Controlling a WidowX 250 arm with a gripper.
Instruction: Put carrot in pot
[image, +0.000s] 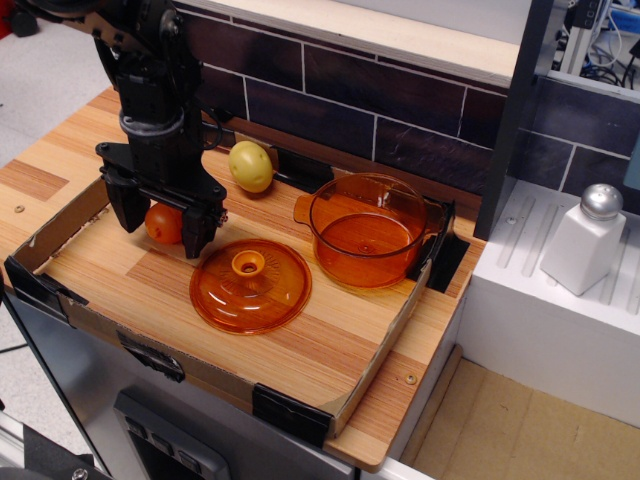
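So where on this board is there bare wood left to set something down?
The widest free patch is the front right, bordered by the lid, the pot and the cardboard edge. A narrower strip runs front left below the end effector. The back left is crowded: carrot, end effector and potato sit close.

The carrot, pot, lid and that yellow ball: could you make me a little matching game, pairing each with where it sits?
Things:
1. carrot
2. pot
3. lid
4. ball

Places:
A. lying flat, knob up, nearest the front edge
B. by the brick wall, behind the rest
C. between the tool's open fingers
D. empty, on the right of the tray

Pairs: 1-C, 2-D, 3-A, 4-B
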